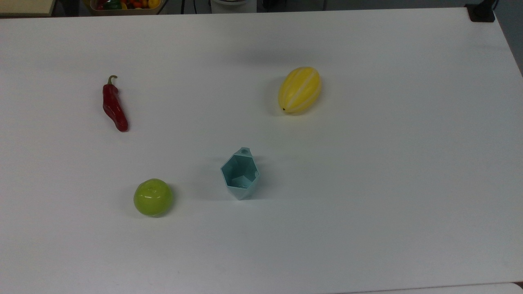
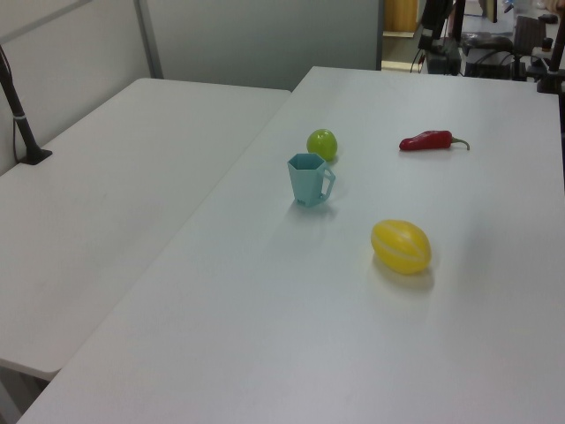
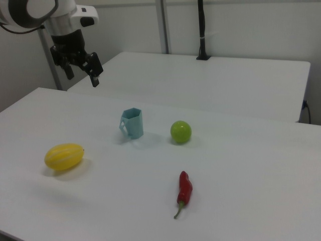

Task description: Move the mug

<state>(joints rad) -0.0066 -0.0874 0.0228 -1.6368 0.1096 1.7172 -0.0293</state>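
Beyond the red chilli [image 3: 184, 191], the mug [image 3: 132, 123] stands upright beside the green apple [image 3: 180, 131]; it could be tipped if clipped by the gripper [image 3: 82, 69], held spread-fingered well above.

The white table [image 1: 367, 183] is seen from almost straight overhead in the top view, at moderate distance, its far edge along the top of the frame. In the left view it is looked along from a raised point beyond one end, angled down. In the right view it is looked across from the opposite side, lower and somewhat nearer, with a second table [image 3: 225, 80] behind. The mug [image 1: 240, 174], green apple [image 1: 153, 197], yellow melon [image 1: 299, 90] and red chilli [image 1: 115, 107] are shared by all three.
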